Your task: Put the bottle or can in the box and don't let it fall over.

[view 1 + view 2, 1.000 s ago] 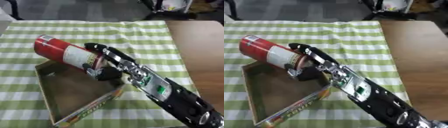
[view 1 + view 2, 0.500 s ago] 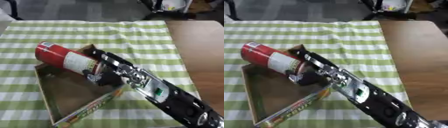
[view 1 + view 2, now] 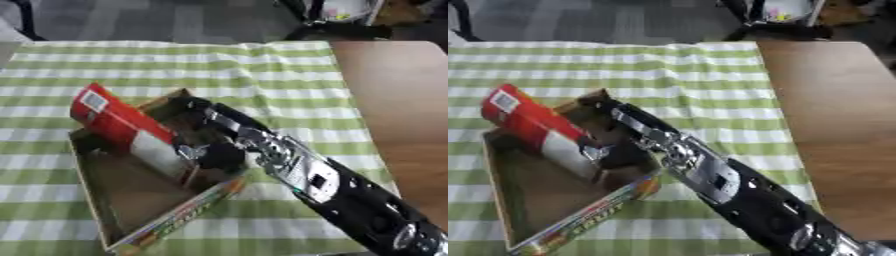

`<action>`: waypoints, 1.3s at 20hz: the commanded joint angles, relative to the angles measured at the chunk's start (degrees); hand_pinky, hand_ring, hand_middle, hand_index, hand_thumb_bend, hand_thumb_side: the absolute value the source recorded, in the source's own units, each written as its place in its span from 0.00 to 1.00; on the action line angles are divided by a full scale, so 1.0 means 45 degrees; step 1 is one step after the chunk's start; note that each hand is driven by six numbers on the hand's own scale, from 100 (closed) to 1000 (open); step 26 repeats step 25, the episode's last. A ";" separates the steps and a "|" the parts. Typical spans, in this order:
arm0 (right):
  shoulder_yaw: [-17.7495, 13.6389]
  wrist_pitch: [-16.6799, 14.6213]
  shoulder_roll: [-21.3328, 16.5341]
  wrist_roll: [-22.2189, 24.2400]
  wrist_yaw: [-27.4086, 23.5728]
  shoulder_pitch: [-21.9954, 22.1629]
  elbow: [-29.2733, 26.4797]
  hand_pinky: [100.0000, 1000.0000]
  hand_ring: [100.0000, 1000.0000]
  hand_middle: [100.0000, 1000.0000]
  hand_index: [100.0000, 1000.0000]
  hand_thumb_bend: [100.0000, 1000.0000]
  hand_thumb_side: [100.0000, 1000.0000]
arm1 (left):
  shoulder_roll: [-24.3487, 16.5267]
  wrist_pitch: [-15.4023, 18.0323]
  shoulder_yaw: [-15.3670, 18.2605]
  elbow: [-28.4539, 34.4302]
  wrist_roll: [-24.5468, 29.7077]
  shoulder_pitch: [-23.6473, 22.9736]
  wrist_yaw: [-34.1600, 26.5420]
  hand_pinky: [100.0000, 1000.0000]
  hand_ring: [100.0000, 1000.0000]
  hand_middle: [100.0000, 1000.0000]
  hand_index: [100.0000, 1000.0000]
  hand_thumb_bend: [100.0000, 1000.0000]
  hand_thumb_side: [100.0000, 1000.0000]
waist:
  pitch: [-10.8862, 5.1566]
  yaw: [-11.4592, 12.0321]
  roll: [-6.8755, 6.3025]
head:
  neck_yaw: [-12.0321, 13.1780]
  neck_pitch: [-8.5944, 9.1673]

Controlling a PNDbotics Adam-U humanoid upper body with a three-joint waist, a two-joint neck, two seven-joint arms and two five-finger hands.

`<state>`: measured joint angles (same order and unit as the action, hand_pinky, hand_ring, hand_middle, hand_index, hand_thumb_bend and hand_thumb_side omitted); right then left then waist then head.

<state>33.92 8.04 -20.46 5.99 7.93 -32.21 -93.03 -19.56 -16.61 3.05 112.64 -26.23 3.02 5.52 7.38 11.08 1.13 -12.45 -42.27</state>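
The right arm reaches in from the near right corner, stretched diagonally toward the far left, its right hand [image 3: 214, 145] over the box [image 3: 131, 220]. The fingers are open at the lower end of the red can [image 3: 118, 125] (red body with a white label). The can leans tilted, top toward the far left, bottom inside the box, which sits on the green checked tablecloth [image 3: 262, 75].

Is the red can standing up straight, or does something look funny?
The red can leans steeply instead of standing, its bottom down inside the cardboard box while the right hand lets it go.
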 commanded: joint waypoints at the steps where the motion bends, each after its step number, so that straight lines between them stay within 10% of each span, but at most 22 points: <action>1: -0.0288 -0.0078 -0.0224 -0.0163 0.0115 -0.0141 -0.0154 0.77 1.00 1.00 1.00 0.00 0.37 | -0.0153 0.0039 0.0106 0.0116 0.0005 0.0034 -0.0059 0.56 0.55 0.65 0.64 0.00 0.70 | -0.0205 -0.0008 -0.0032 | -0.0024 0.0013; 26: -0.4629 0.0389 -0.1694 -0.4201 0.0538 0.1360 -0.1458 0.69 1.00 1.00 1.00 0.00 0.24 | -0.0198 0.0001 0.0231 0.0141 -0.0098 -0.0017 0.0019 0.56 0.55 0.65 0.64 0.00 0.70 | -0.0210 -0.0391 -0.0142 | 0.0083 0.0172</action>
